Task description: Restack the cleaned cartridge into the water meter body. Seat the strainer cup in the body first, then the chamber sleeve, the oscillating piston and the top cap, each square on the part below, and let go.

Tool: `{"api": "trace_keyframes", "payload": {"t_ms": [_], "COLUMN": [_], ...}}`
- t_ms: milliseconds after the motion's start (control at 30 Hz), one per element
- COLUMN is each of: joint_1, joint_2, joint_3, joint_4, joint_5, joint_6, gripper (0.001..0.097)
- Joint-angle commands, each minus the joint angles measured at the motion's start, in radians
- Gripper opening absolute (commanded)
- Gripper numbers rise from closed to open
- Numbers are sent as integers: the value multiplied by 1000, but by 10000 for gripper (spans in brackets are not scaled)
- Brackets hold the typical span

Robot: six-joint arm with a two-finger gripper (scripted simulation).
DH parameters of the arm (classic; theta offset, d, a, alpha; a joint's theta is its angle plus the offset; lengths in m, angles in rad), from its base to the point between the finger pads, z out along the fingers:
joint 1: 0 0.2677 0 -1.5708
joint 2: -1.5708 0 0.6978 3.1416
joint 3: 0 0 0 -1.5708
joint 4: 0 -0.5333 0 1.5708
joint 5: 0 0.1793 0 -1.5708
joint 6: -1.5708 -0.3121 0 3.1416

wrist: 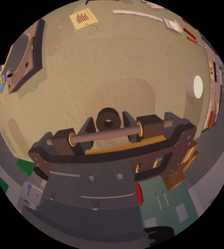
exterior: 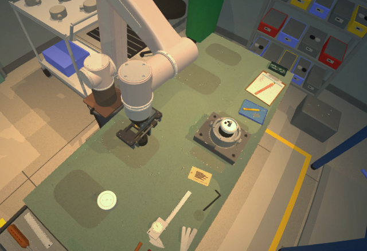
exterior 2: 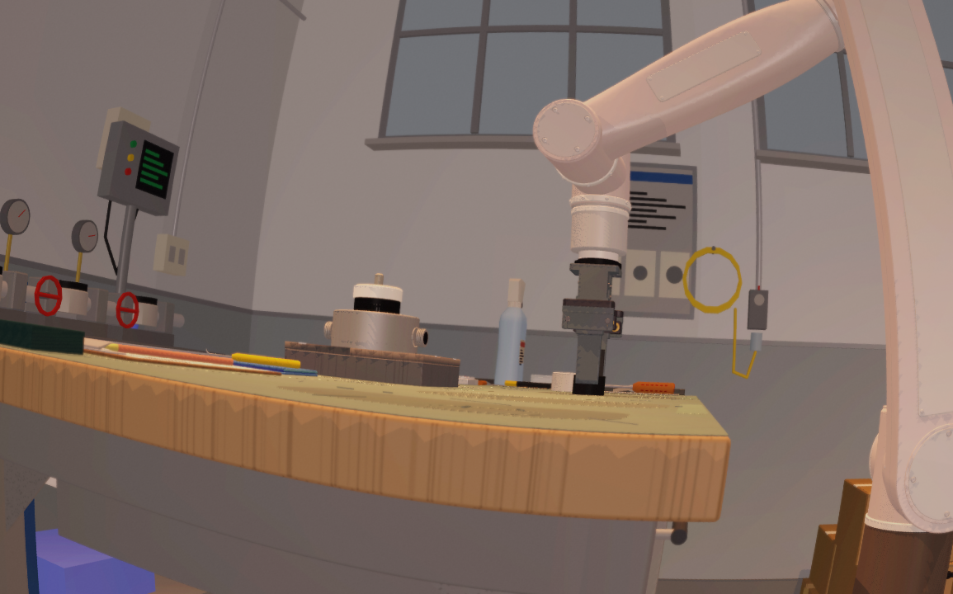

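My gripper is open and holds nothing. It stands low on the bench, down around a small dark ring that lies flat on the mat between its fingers. The water meter body sits on its dark base plate to the right. A stack of white and black parts with a small pin on top rises out of it. A white round disc lies flat near the bench's left end, apart from everything else.
The bench's near edge runs close by the gripper in the second side camera. A yellow card, a caliper and a hex key lie towards the front. A clipboard and blue pad lie beyond the body.
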Motion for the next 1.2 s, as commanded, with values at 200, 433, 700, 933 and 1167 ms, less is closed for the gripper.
{"api": "trace_keyframes", "payload": {"t_ms": [200, 433, 700, 933, 1167], "joint_1": [0, 0, 0, 0, 0], "joint_2": [-1, 0, 0, 0, 0], "joint_3": [1, 1, 1, 1, 1], "joint_4": [0, 0, 0, 0, 0], "joint_5": [0, 1, 1, 1, 1], "joint_6": [0, 0, 0, 0, 0], "gripper": [653, 618, 458, 318, 178]}}
